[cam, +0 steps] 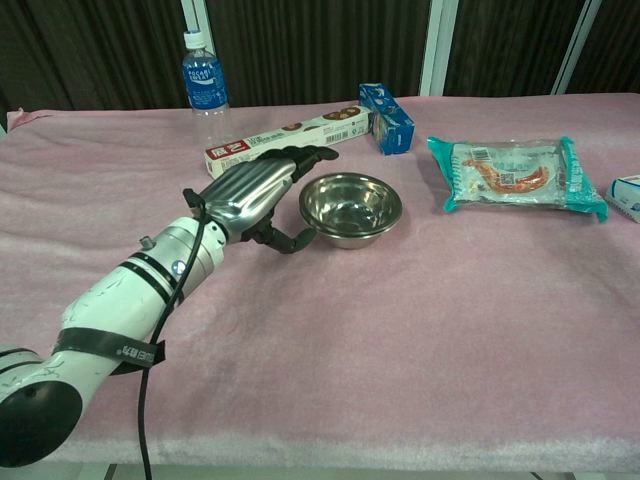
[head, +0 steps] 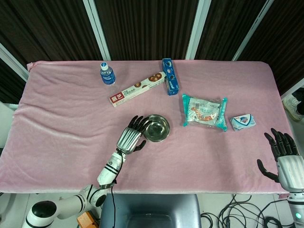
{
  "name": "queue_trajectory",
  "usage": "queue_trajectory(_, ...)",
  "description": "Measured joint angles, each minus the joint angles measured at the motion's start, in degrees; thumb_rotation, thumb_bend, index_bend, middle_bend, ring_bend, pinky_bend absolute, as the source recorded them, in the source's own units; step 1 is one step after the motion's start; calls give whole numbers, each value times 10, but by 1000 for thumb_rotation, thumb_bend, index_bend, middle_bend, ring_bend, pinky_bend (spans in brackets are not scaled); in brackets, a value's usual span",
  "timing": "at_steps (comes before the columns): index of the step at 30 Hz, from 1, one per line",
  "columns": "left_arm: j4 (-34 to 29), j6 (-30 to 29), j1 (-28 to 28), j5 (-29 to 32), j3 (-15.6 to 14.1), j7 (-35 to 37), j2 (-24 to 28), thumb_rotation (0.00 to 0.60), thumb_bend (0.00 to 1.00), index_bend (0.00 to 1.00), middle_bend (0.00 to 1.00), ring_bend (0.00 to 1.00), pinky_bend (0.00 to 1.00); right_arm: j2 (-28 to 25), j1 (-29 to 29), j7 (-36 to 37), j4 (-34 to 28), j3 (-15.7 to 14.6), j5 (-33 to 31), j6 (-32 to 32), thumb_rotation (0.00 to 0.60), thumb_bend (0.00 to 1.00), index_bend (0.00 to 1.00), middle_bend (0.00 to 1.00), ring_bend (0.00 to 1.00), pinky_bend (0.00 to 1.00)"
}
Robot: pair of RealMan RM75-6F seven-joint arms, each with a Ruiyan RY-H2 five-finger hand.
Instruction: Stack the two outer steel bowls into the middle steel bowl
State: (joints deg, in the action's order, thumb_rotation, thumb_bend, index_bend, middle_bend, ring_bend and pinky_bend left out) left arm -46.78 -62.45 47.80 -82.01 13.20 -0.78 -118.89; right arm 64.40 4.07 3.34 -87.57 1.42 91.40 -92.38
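On the pink-covered table, the robot's left hand sits just left of the stacked steel bowls at centre, fingers spread along the rim and gripping nothing. From the chest view, one bowl appears nested inside the middle bowl, though the seam is hard to tell. The right hand hangs open off the table's near right corner, well apart. The left hand is by far the nearer. Behind lie a snack packet, biscuit box and water bottle.
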Motion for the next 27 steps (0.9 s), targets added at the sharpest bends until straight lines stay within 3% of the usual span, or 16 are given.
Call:
queue_trajectory(5, -61, -15, -15, -5, -13, -21, 36, 600, 354, 0, 0, 0, 0, 1, -3, 0, 1, 3, -1, -1, 600, 477, 99, 0, 0, 0)
queue_trajectory(9, -158, -31, -46, -10, -35, -63, 113, 600, 350, 0, 0, 0, 0, 2, -4, -8, 1, 3, 0, -1, 600, 477, 58, 0, 0, 0)
queue_trajectory(15, -366, -82, -135, 4, -91, -183, 327, 600, 351, 0, 0, 0, 0, 8, -3, -49, -9, 3, -8, 16, 600, 476, 0, 0, 0, 0)
queue_trajectory(19, -463, -179, -252, 22, -135, -208, 454, 600, 350, 0, 0, 0, 0, 14, 0, -82, -22, 5, -16, 29, 600, 477, 0, 0, 0, 0)
queue_trajectory(22, -467, -245, -324, 39, -154, -188, 480, 600, 351, 0, 0, 0, 1, 15, 2, -99, -35, 6, -17, 36, 600, 466, 0, 0, 0, 0)
queue_trajectory(27, -412, -271, -372, 34, -176, -124, 475, 600, 349, 0, 0, 0, 4, 22, 2, -116, -43, 7, -9, 32, 600, 443, 0, 0, 0, 0)
